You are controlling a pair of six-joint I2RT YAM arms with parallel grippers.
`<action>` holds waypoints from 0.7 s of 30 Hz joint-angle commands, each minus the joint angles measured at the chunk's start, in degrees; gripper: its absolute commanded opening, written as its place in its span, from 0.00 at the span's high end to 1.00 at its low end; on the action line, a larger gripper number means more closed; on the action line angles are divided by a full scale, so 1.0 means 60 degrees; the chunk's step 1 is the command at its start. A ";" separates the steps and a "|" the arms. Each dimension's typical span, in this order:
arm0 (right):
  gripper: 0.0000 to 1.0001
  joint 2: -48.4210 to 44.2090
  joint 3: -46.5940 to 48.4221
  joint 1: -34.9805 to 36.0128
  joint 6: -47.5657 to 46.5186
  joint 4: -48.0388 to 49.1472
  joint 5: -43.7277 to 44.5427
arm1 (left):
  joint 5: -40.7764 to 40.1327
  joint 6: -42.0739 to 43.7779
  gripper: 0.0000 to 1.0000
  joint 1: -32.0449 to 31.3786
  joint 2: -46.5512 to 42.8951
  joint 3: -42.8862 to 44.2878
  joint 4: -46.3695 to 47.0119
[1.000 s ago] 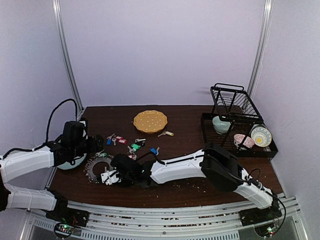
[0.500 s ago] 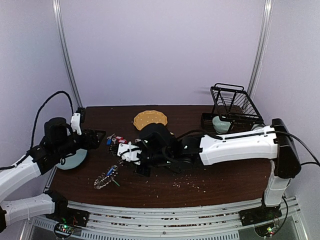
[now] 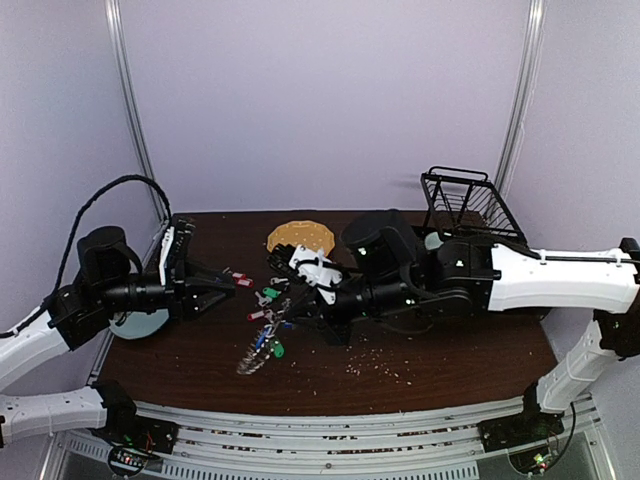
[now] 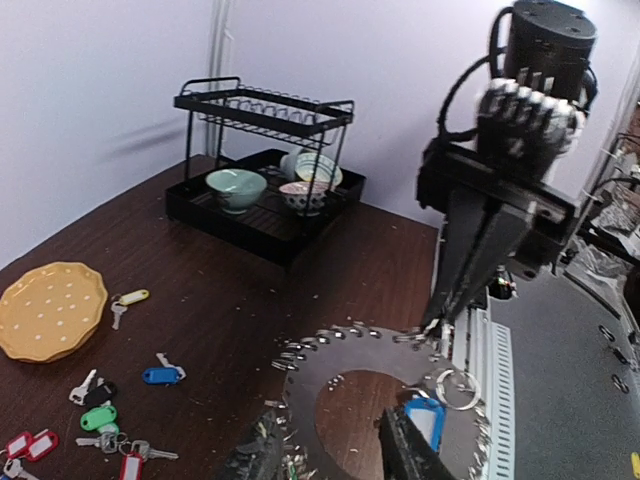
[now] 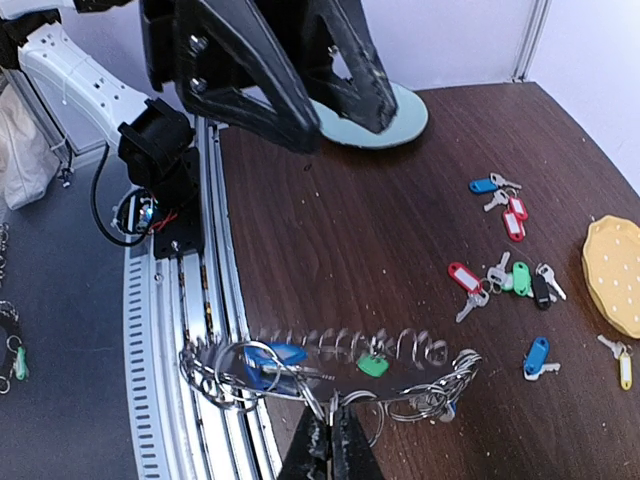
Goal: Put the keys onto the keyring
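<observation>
The keyring (image 3: 262, 345), a wide silver ring fringed with small metal loops, hangs tilted on edge above the table's front. My right gripper (image 3: 293, 312) is shut on its upper rim; in the right wrist view the fingers (image 5: 335, 440) pinch the keyring (image 5: 400, 350), which carries a blue and a green tag. Loose keys (image 3: 265, 295) with red, green, blue and black tags lie mid-table, as do the keys (image 5: 500, 280). My left gripper (image 3: 225, 290) hovers left of them, jaws part open and holding nothing. In its wrist view the keyring (image 4: 350, 370) fills the space just beyond the left gripper (image 4: 335, 460).
A yellow-orange plate (image 3: 300, 237) sits at the back centre with a yellow-tagged key (image 4: 130, 297) beside it. A black dish rack (image 3: 470, 215) holding bowls stands back right. A pale green plate (image 3: 140, 322) lies under the left arm. Crumbs dot the table front.
The right gripper lifted the keyring off the table's front left and carried it toward the middle, now tilted on edge. The left gripper swung right toward it and its jaws narrowed.
</observation>
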 commanded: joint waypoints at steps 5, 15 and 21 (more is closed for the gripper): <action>1.00 0.0229 -0.0315 -0.0194 0.0871 -0.0080 0.0071 | 0.1412 0.0521 0.61 -0.0512 0.0904 0.0140 0.1135; 1.00 0.0652 -0.0576 -0.0623 0.2193 0.1829 -0.0658 | 0.0197 0.0558 0.67 -0.1639 0.0582 -0.2071 0.5047; 1.00 0.0687 -0.0874 -0.0589 0.1665 0.2712 -0.0407 | 0.0251 0.1070 0.74 -0.1642 0.1544 -0.1761 0.4832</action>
